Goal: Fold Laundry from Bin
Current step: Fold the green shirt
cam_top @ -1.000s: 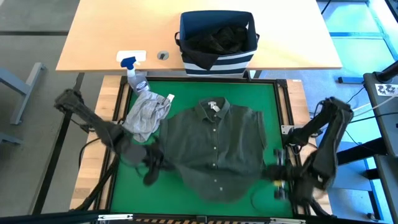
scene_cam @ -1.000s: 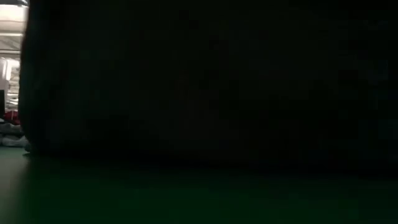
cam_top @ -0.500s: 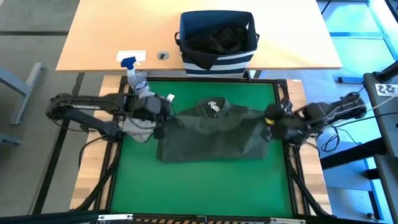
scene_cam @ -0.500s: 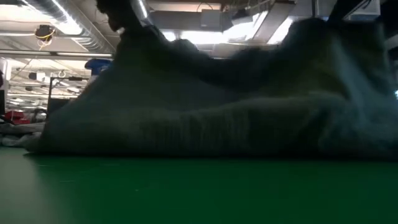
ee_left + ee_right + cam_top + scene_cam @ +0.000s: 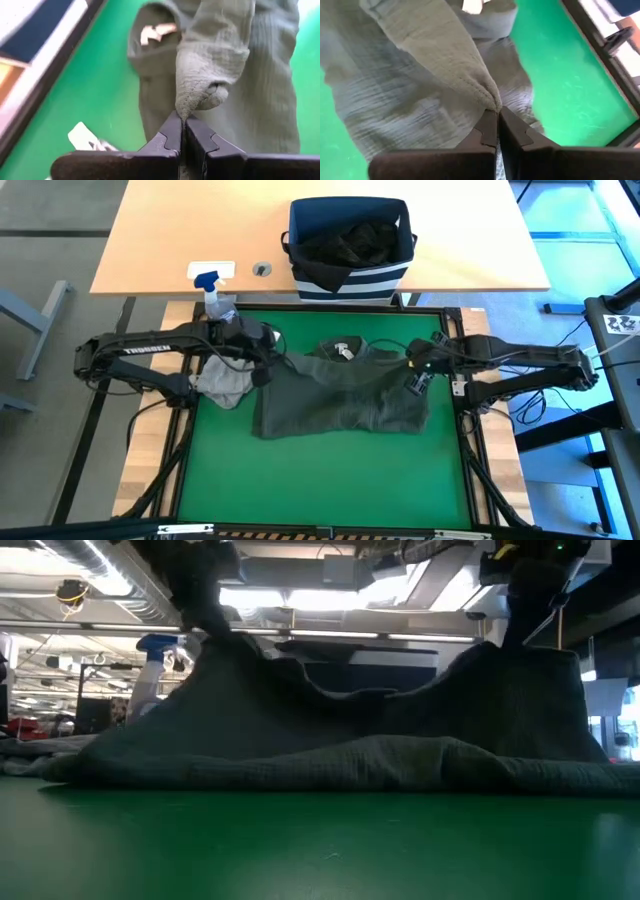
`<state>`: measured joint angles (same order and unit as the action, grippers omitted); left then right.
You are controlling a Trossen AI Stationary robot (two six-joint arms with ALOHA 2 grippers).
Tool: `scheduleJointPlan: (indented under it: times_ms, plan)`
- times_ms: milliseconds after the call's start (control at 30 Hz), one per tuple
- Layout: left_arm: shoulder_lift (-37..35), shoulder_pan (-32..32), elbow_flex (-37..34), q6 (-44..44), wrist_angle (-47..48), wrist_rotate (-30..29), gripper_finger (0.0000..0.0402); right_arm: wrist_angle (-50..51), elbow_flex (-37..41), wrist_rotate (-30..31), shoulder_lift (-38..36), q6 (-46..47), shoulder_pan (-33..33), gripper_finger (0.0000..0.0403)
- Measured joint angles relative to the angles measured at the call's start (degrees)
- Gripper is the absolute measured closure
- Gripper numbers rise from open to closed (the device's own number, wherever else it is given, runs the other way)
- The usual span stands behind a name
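The dark olive green shirt (image 5: 340, 395) lies folded over on the green mat (image 5: 320, 480), its collar (image 5: 345, 350) toward the far edge. My left gripper (image 5: 263, 367) is shut on the shirt's left corner and my right gripper (image 5: 415, 372) on its right corner, both raised above the mat. In the low view the cloth (image 5: 350, 740) rises to two peaks and sags between them. A light grey garment (image 5: 225, 383) lies crumpled on the mat under my left arm. The navy striped bin (image 5: 350, 250) stands on the wooden table with a black garment (image 5: 350, 242) inside. My left gripper pinches a bunched corner of the shirt (image 5: 197, 97) between its two fingers, slanting down from the table's left. That corner is lifted; the cloth hangs from it down to the mat. My right gripper pinches a stitched hem edge of the shirt (image 5: 487, 100) between its two fingers, slanting down from the table's right. The held corner is lifted, and the cloth slopes from it down to the mat.
A clear spray bottle with a blue nozzle (image 5: 214, 292) stands at the mat's far left corner, close to my left arm. The mat's black frame (image 5: 458, 395) runs beside my right gripper. Bare green mat stretches from the shirt to the near edge.
Both grippers have carried the shirt's near corners toward the table's far edge. The shirt, spread out flat before, is now folded over itself, its far part with the collar staying in place.
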<state>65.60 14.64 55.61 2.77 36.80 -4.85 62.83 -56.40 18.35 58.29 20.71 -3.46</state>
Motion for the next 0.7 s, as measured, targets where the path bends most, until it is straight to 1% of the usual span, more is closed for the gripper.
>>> scheduleJointPlan:
  times_ms: [167, 333, 400, 467, 533, 600, 667, 700]
  plan:
    - [-0.7, 0.8, 3.4, -1.9, -0.5, 0.7, 0.0401, 0.0, -2.6, -1.0, -1.8, -1.7, -2.9, 0.0397]
    - [-2.4, 1.7, 5.9, -4.7, -0.3, 1.5, 0.0401, 0.0, -6.9, -1.9, -2.0, -1.8, -3.4, 0.0401]
    - [-3.1, 1.6, 6.6, -4.6, -0.4, 2.5, 0.0401, -0.1, -8.3, -4.5, -2.0, -1.7, -3.3, 0.0400]
    - [-3.9, 1.1, 6.7, -3.8, -0.5, 5.3, 0.0401, -0.3, -9.0, -8.6, -2.0, -1.4, -3.1, 0.0401]
    - [-4.6, -0.3, 6.7, -1.4, -0.3, 9.0, 0.0401, -0.9, -9.3, -12.5, -1.9, 0.1, -1.5, 0.0401]
    - [-5.0, -2.4, 6.7, 0.4, 0.1, 13.9, 0.0401, -2.8, -9.3, -16.3, -1.9, 1.1, 1.8, 0.0401]
    - [-5.1, -6.2, 6.8, 1.9, 0.3, 17.0, 0.0401, -5.0, -9.3, -18.6, -1.9, 3.1, 7.2, 0.0401]
    - [-5.0, -9.0, 6.8, 2.8, 1.1, 17.2, 0.0401, -6.2, -9.2, -18.9, -1.6, 4.7, 10.8, 0.0401]
